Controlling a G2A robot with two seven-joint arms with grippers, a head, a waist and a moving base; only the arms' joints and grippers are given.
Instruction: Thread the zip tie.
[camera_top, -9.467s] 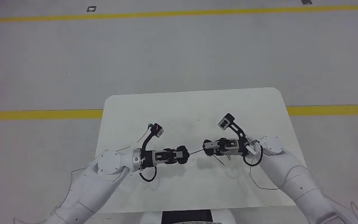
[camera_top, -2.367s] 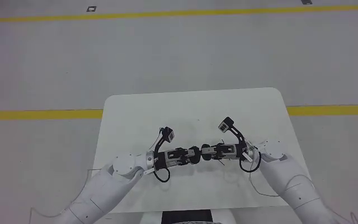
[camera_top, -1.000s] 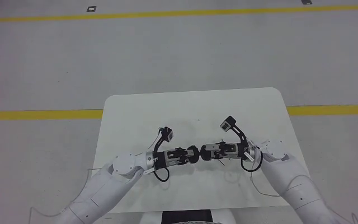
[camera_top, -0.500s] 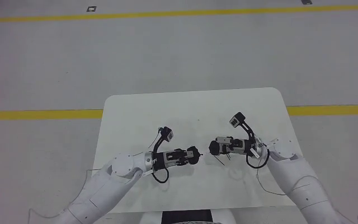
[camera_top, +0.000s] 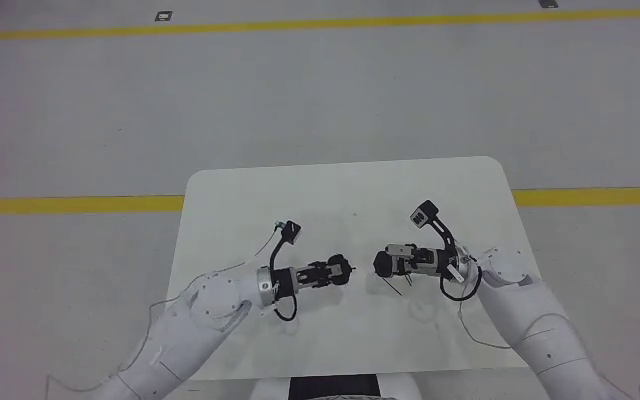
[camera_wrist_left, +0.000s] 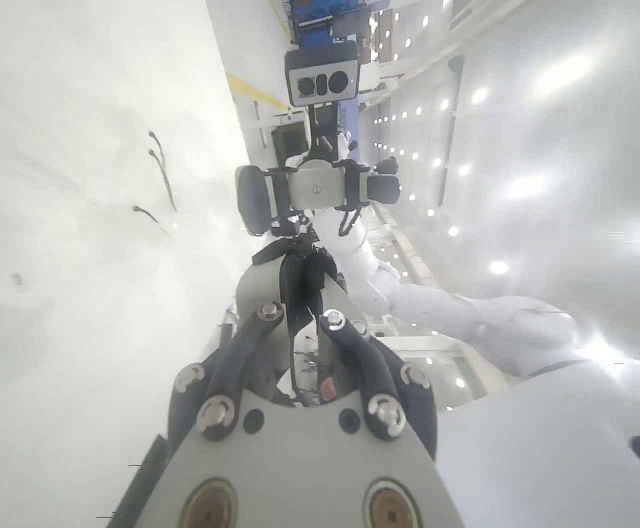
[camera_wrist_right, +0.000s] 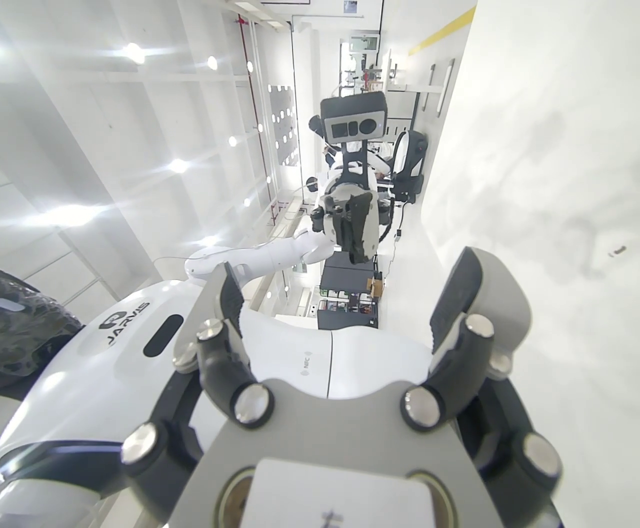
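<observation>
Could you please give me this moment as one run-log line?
left gripper: shut on zip tie | right gripper: open, empty | spare ties: lying on table

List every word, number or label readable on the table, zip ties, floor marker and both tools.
Table: no print.
Loose zip ties, and the zip tie gripped in the left tool: none.
Open right tool: a mark at its base, cut off, unreadable.
Floor marker: too small to read.

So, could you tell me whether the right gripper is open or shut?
Open. The right gripper has its fingers wide apart in its wrist view, with nothing held between them.
</observation>
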